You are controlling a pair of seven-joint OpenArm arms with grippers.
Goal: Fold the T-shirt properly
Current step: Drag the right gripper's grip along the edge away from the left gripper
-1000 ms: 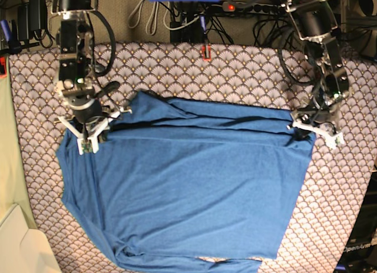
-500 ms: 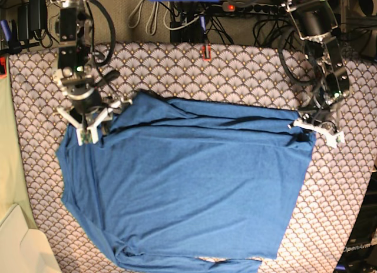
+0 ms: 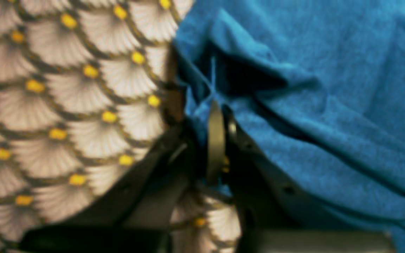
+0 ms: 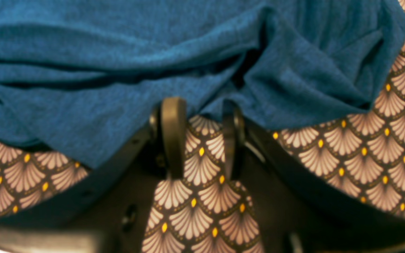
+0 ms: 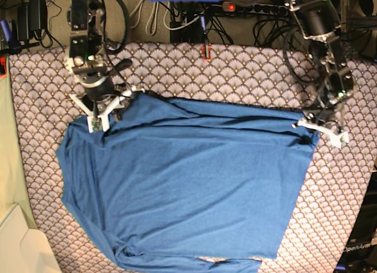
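Left claw (image 3: pixel 216 116) is pinched closed on the far corner hem of the T-shirt (image 5: pixel 188 185). Right claw (image 4: pixel 202 116) stands partly open, gripping nothing; the hem lies just past its tips. The shirt is spread flat mid-desk on the patterned cloth (image 5: pixel 247 73). Step, judged: securing both far corners; next, the right claw must close on fabric.

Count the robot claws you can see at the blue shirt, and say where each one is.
2. The left claw is at the shirt edge on the overhead view's right, pinching fabric; the right claw is at the far corner on that view's left.
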